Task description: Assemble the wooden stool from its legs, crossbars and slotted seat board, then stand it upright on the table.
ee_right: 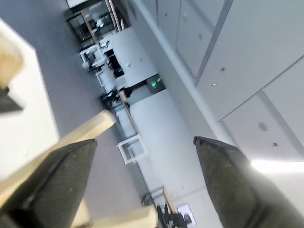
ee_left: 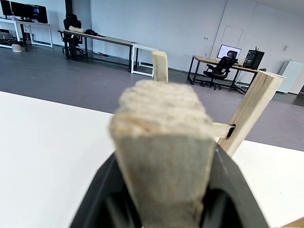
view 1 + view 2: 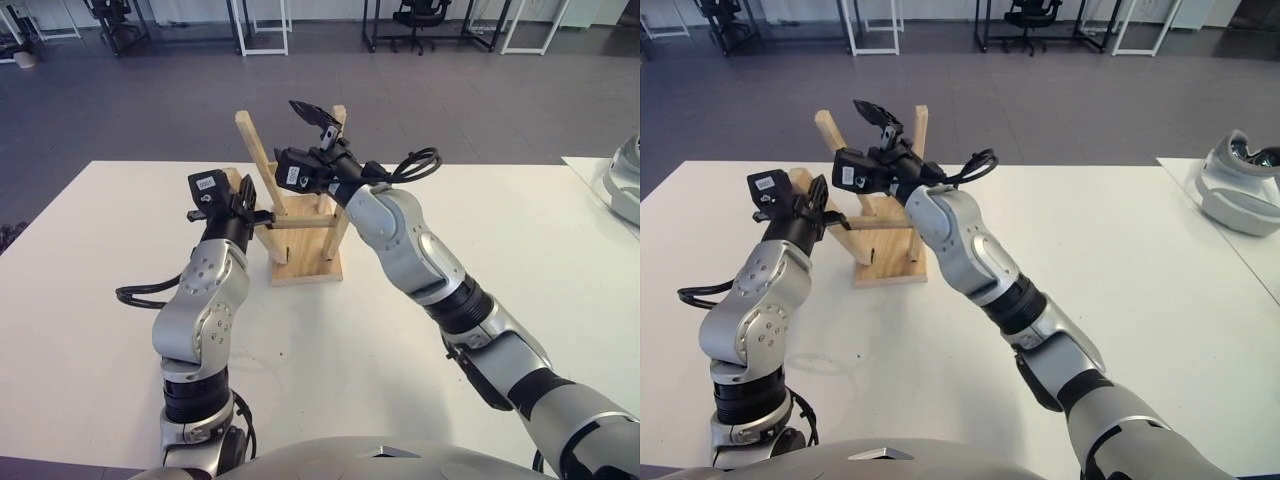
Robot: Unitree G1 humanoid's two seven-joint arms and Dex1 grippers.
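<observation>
The pale, unpainted wooden stool (image 3: 300,235) is near the far edge of the white, smooth surface (image 3: 100,250). It is upside down: its flat seat board (image 3: 305,268) of light wood lies on the surface and the legs point up and spread outward.

The left hand (image 3: 250,212) is pressed together on a near leg (image 2: 161,142), a square-cut stick with rough, fibrous end grain. From this leg a thin wooden crossbar (image 3: 295,222) goes to the neighbouring leg. The right hand (image 3: 325,135) is raised at the tops of the far legs (image 3: 338,115), and its dark fingers (image 1: 228,175) are spread wide and pinch nothing. One finger is just beside a leg, but I cannot tell if it touches.

I judge that the stool is light and stiff. The wood is dry and not slippery, so the rubber-like pads should hold it well. The weak places are probably the joints, where crossbars and legs sit in their slots; a pull to the side on one leg could loosen them. To turn it upright, it seems safer to take hold low on two legs, close to the seat board, or on the board's edge, and not on the thin crossbar.
</observation>
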